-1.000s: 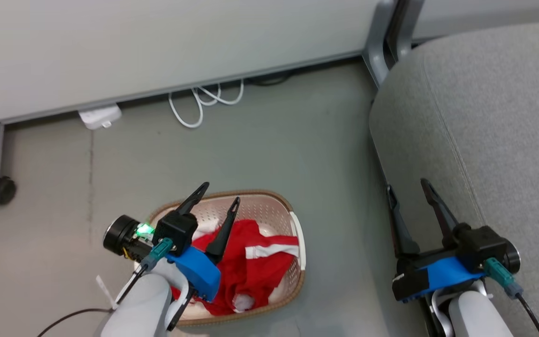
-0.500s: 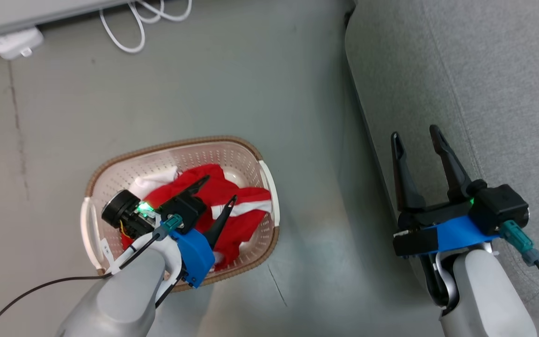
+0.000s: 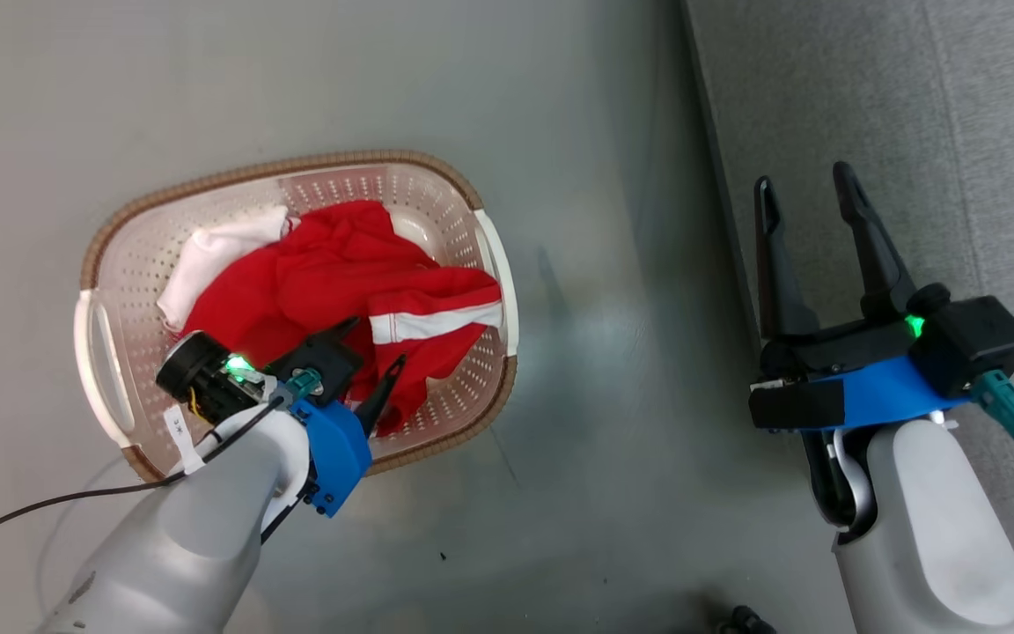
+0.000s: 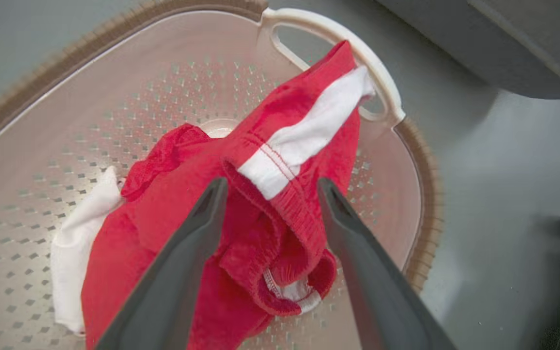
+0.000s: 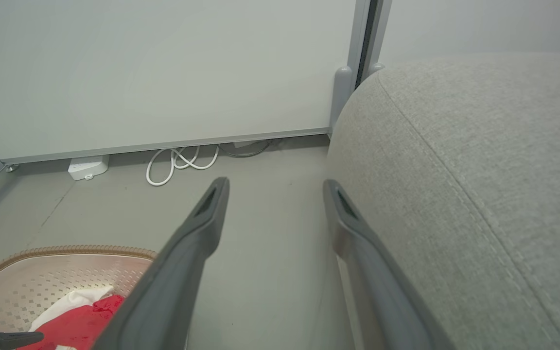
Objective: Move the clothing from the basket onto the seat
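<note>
In basket [image 3: 296, 163] on floor [image 3: 604, 264], beside seat [image 3: 912, 106]: red-and-white clothing [image 3: 331, 264]. Over it, left gripper [image 3: 377, 341], jaws apart, empty. At seat's edge, right gripper [image 3: 804, 173], jaws apart, empty. Left-wrist tag [image 3: 174, 427]: print unreadable.

left gripper [image 4: 271, 183] 2 fingers spread wide over red garment [image 4: 173, 194] with white band, white cloth [image 4: 80, 243] beside it, both inside basket [image 4: 114, 97], white handle [image 4: 338, 43] at top, grey seat [image 4: 503, 43] corner beyond

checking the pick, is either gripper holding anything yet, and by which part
Nothing held: left gripper open over the red garment, right gripper open and empty.
</note>
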### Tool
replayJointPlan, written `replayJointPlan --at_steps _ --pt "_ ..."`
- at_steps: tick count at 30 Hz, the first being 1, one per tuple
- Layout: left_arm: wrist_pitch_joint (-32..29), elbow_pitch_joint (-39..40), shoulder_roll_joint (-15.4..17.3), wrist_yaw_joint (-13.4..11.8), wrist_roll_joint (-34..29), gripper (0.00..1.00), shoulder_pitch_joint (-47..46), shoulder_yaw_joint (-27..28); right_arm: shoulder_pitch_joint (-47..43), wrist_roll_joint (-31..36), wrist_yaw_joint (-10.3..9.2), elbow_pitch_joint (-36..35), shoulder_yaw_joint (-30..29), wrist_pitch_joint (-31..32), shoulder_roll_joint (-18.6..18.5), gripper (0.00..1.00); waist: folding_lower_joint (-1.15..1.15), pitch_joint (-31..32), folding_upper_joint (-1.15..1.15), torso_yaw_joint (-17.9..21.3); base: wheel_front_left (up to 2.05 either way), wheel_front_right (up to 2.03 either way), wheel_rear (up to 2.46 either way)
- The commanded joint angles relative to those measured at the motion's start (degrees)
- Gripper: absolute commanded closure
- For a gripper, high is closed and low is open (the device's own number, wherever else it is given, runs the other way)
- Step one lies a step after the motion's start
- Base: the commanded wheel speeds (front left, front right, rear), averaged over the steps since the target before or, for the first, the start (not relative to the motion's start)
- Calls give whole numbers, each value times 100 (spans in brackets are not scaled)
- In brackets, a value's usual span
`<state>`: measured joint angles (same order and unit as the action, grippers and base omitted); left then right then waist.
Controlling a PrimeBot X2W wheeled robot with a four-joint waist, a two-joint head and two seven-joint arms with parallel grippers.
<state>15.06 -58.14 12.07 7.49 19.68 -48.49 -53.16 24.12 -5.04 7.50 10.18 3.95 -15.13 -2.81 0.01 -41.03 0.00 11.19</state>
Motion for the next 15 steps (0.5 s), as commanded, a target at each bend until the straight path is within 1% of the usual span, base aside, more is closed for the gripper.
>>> replayJointPlan --at_steps 1,15 --pt "18 -54 33 -3 97 0 -131 -47 141 14 -2 -64 -16 -5 -13 0 -1 -229 0 -19 0 0 0" --pt "18 -241 -81 -3 804 0 -570 -901 316 11 -3 -197 -48 -5 -13 0 -1 -865 0 -54 0 0 0"
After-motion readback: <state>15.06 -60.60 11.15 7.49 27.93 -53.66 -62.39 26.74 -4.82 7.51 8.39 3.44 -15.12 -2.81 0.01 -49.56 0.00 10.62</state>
